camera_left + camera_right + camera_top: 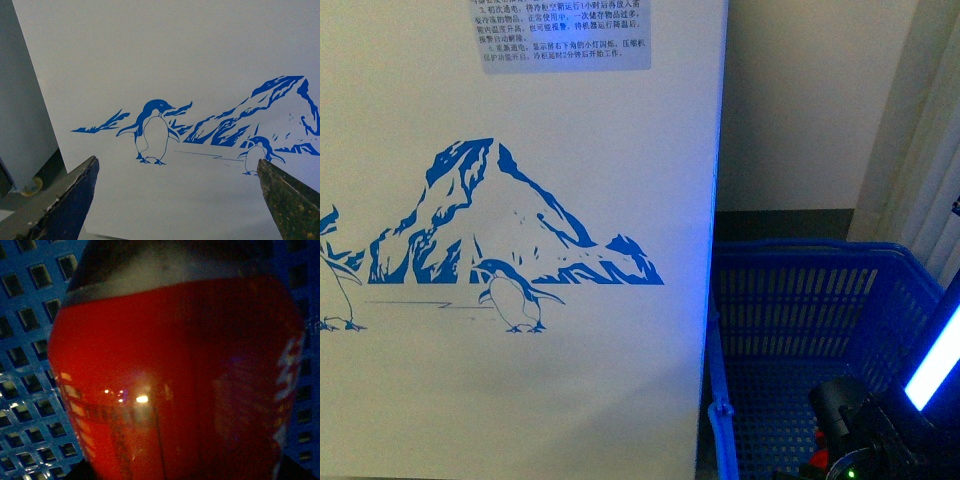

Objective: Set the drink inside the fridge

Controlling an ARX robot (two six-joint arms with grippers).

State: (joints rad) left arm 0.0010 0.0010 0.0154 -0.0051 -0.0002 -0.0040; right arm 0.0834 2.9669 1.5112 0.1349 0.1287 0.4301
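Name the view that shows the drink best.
Right wrist view: the drink fills the frame, its red label close up against the blue basket mesh. Front view shows only a red speck, perhaps the drink, by the right arm. Left wrist view: no drink, just the fridge.

Your front view is dim and blue-tinted. The white fridge wall with blue penguin print (520,380) greys toward its lower part, with blue glow down its right edge. The bright white light strip (932,370) blows out. Right wrist view is dark, and the red-labelled plastic bottle (170,380) is blurred with small glare spots. Left wrist view is evenly lit and soft.
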